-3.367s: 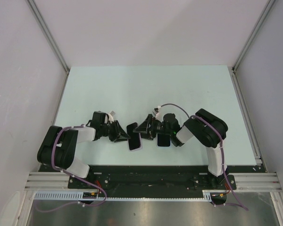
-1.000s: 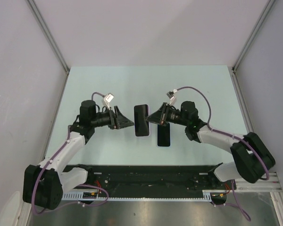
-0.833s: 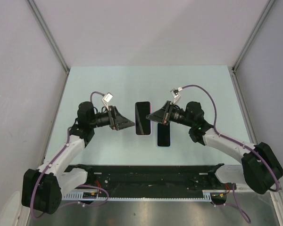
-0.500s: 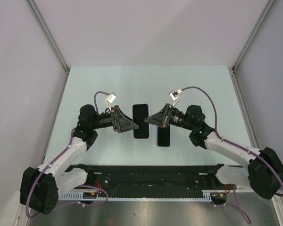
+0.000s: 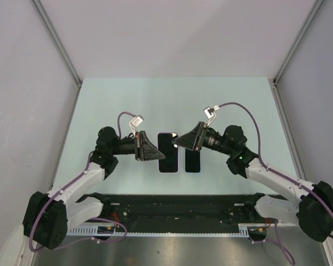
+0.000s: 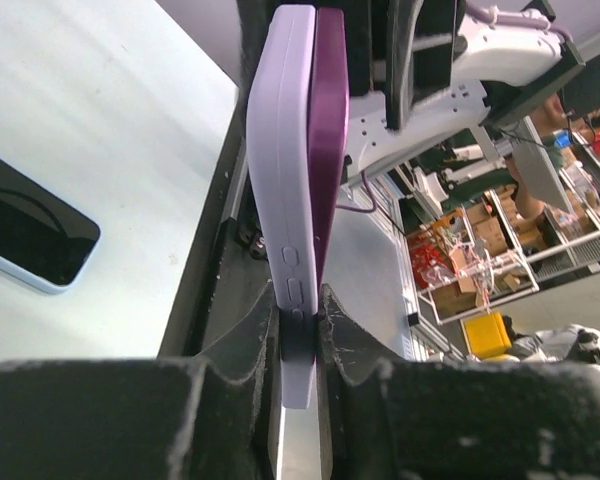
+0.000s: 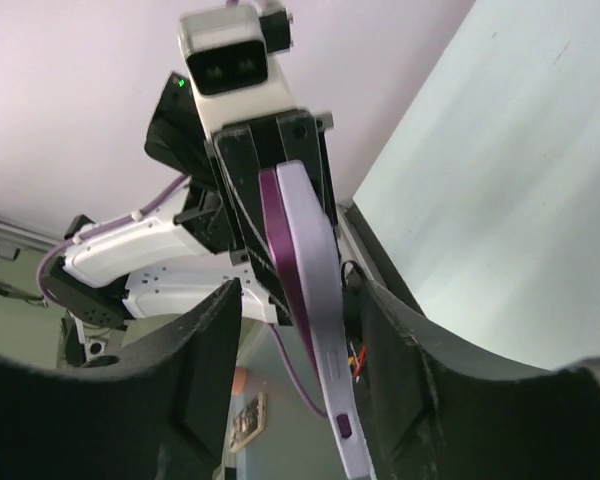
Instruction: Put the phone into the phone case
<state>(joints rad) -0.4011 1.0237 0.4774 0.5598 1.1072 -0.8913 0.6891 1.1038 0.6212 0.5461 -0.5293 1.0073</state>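
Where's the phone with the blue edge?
Top view: the phone lies flat on the table, just right of the lilac case the left gripper holds.

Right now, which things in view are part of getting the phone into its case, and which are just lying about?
In the job:
case, pinched in the left end effector
phone, flat on the table
right end effector, open around the case

Just about:
shelf clutter and a yellow bin, beyond the table
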